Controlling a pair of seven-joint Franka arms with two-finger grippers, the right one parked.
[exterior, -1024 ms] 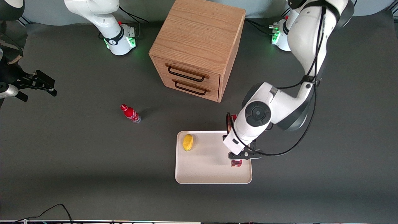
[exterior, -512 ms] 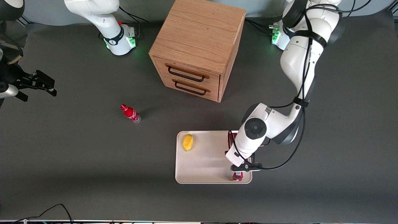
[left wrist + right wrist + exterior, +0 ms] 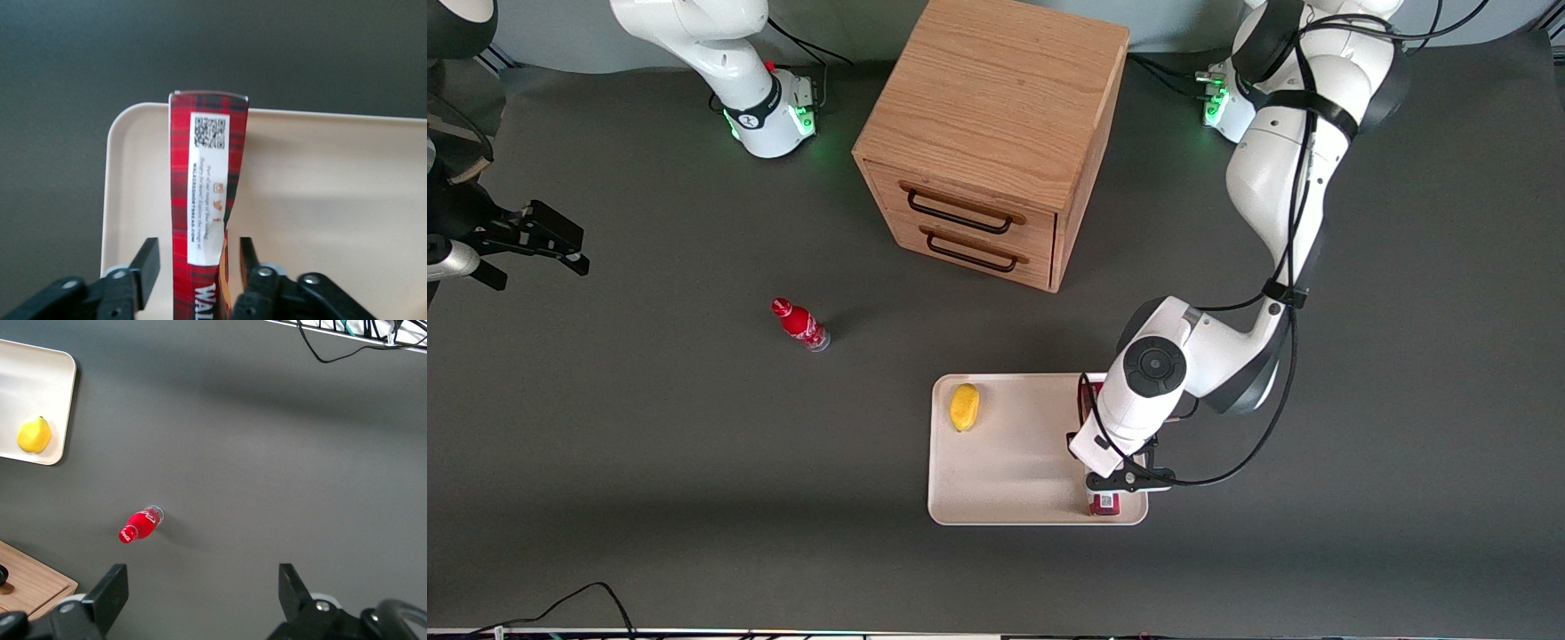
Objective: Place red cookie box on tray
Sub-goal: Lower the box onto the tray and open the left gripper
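gripper (image 3: 193,270) — fingers (image 3: 148,261) apart, flanking red cookie box (image 3: 207,200), gaps both sides | box lies along tray (image 3: 333,200) edge — lemon (image 3: 964,406) at opposite end

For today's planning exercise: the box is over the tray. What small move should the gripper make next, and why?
Probably lift the gripper straight up. Its fingers stand apart from the box, which lies on the tray along the edge toward the working arm's end. So the box looks released, though I cannot confirm that it rests flat.
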